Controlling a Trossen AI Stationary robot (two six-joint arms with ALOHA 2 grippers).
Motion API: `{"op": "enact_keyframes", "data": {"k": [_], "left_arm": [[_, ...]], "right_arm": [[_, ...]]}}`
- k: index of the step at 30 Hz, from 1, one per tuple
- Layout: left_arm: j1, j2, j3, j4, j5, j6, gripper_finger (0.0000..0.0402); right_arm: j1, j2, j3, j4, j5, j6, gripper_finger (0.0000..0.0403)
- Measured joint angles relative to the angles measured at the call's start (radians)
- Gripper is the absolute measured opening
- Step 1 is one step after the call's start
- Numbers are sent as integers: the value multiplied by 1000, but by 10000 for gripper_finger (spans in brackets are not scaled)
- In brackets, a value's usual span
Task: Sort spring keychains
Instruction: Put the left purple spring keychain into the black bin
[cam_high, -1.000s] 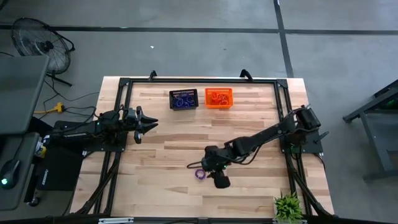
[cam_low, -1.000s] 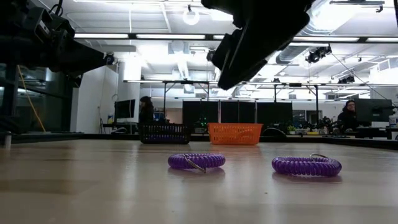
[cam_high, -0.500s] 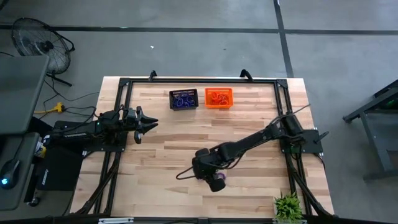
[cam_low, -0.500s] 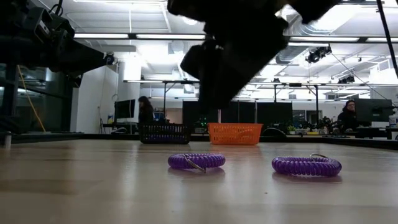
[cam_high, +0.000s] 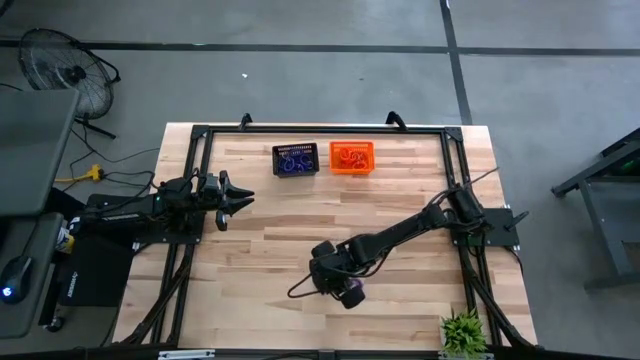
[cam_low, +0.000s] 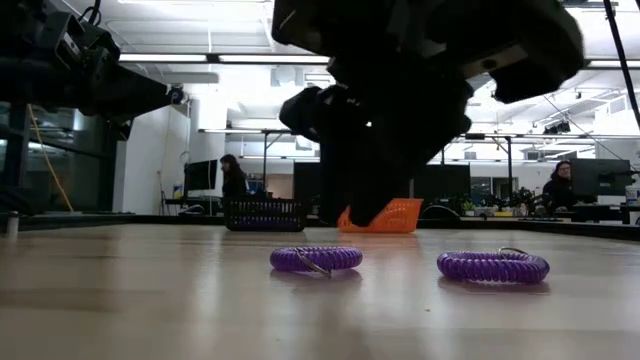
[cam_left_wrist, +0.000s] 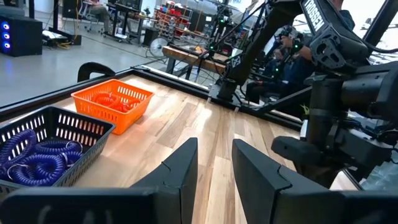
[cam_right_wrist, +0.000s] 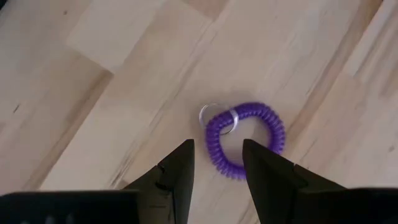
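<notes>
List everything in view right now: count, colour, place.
Loose spring keychains: two, purple, lying on the table near its front; one sits right under the right gripper.
Black basket: one, far side of table, purple keychains inside.
Orange basket: one, beside the black basket, orange keychains inside.
Table: one, light wood, black frame.
Fan: one, black, on the floor beyond the table's left corner.
Plant: one, green, front right corner.
Left gripper: open, waiting at left edge.
Right gripper: open, above a purple keychain.
</notes>
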Motion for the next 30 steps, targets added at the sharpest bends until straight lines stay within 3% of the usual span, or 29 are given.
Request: {"op": "enact_keyframes", "data": {"k": [20, 30], "left_arm": [[0, 0, 0, 0, 0, 0, 99], [0, 0, 0, 0, 0, 0, 99]], "right_arm": [[0, 95, 6, 7, -37, -61, 128], [-4, 99, 6, 1, -12, -20, 50]]}}
